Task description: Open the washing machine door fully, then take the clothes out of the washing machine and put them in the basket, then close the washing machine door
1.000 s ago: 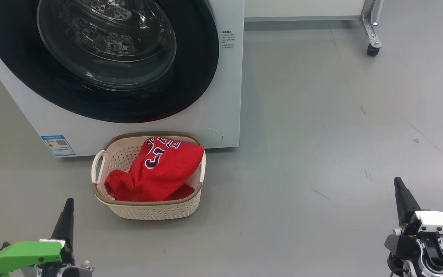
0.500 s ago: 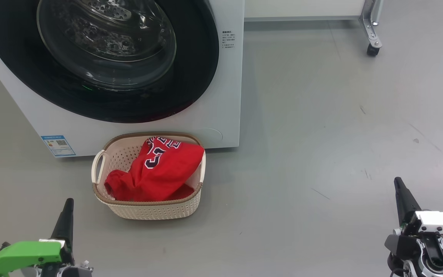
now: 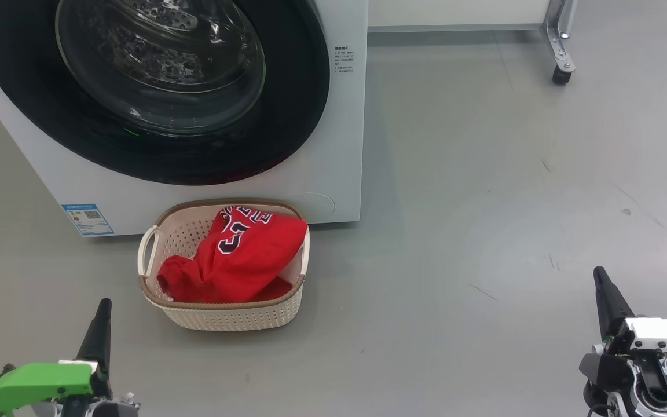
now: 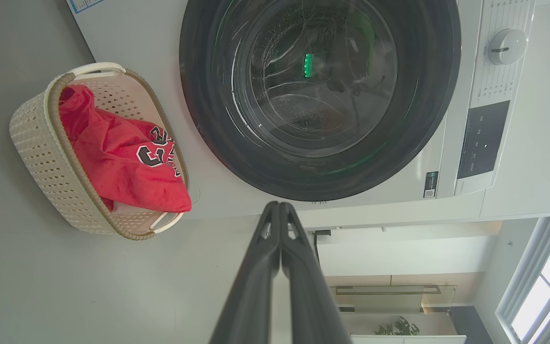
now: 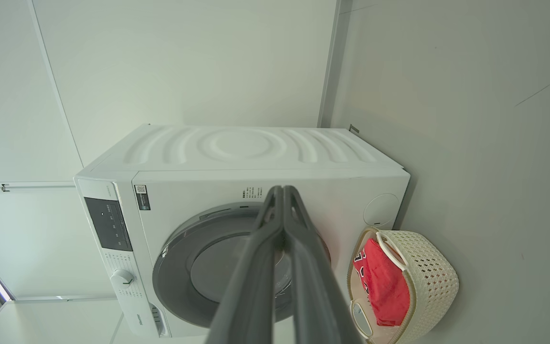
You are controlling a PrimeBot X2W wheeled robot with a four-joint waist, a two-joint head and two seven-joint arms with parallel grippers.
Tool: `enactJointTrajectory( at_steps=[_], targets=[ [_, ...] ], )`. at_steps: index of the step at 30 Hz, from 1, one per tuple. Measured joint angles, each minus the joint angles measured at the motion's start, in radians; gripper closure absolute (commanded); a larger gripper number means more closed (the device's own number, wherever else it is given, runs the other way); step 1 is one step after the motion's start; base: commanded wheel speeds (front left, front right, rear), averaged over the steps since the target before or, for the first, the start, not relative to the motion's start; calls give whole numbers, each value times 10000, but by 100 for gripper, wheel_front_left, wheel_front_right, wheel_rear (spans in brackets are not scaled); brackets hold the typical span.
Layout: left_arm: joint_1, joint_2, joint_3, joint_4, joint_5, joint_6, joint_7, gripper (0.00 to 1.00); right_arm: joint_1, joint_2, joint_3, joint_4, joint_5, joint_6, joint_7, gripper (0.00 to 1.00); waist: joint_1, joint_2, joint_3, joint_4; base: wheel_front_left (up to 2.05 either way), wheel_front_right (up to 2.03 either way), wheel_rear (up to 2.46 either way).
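Grey floor [image 3: 484, 174] ran back to a wheeled frame [image 3: 559, 52] at the far right.

Left gripper [image 3: 103, 310] sat at lower left of the head view, fingers pressed together and gripping nothing. Left wrist view confirmed the tips met.

Ahead of it stood the washing machine [image 3: 342, 150]. The washing machine door [image 3: 299, 116] was seated flush on the white front, with no gap at the rim in either wrist view. Behind the glass the steel drum [image 4: 303, 114] looked bare of red.

Below the door was the basket [image 3: 229, 318], just in front of the machine's foot; couldn't tell if it touched. Its long axis ran parallel to the machine front. The clothes [image 3: 241, 260] were piled inside, jersey number up, draped toward the right-hand end.

Right gripper [image 3: 601, 279] sat at lower right, also clenched and empty, well apart from basket and machine.

My read: all three steps looked done.
- If a confirming push on the door was wanted, the door lay forward and up-right of the left gripper.
- From the right gripper it was far off to the forward-left.
- Left arm was clearly nearer, to both door and basket.
- Only risk I saw was a latch not fully caught, which these views couldn't settle.
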Motion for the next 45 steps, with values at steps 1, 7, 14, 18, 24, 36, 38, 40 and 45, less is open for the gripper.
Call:
enactJointTrajectory(
  at_steps=[1, 7, 14, 18, 24, 36, 38, 40, 45],
  targets=[
    [0, 0, 2, 0, 0, 0, 0, 100, 0, 0, 0, 0, 0, 0, 2, 100, 0, 0, 0, 0, 0, 0, 0],
    [-1, 0, 8, 2, 0, -2, 0, 100, 0, 0, 0, 0, 0, 0, 10, 100, 0, 0, 0, 0, 0, 0, 0],
    [-3, 0, 13, 2, 0, 0, 0, 100, 0, 0, -2, 0, 0, 0, 10, 100, 0, 0, 0, 0, 0, 0, 0],
    [-5, 0, 15, 0, 0, -2, 0, 100, 0, 0, -4, 0, 0, 0, 10, 100, 0, 0, 0, 0, 0, 0, 0],
    [-6, 0, 25, 0, 0, 0, 0, 100, 0, 0, -6, 0, 0, 0, 10, 100, 0, 0, 0, 1, 0, 0, 0],
    [-7, 0, 35, -4, 0, 0, 2, 100, 0, 0, -8, 0, 0, 0, 10, 100, 0, 0, 1, 1, 0, 0, 0],
    [-7, 0, 38, -4, 0, 0, 2, 100, 0, 0, -8, -2, 0, 0, 10, 100, 0, 0, 1, 1, 0, 0, 0],
    [-7, -2, 40, -6, 0, 0, 2, 100, 0, 0, -8, -2, 0, 0, 10, 100, 0, 0, 1, 1, 0, 0, 0],
    [-8, -2, 46, -8, 0, -2, 2, 100, 0, 0, -10, -2, 0, 0, 10, 100, 0, 0, 1, 1, 0, 0, 0]
  ],
)
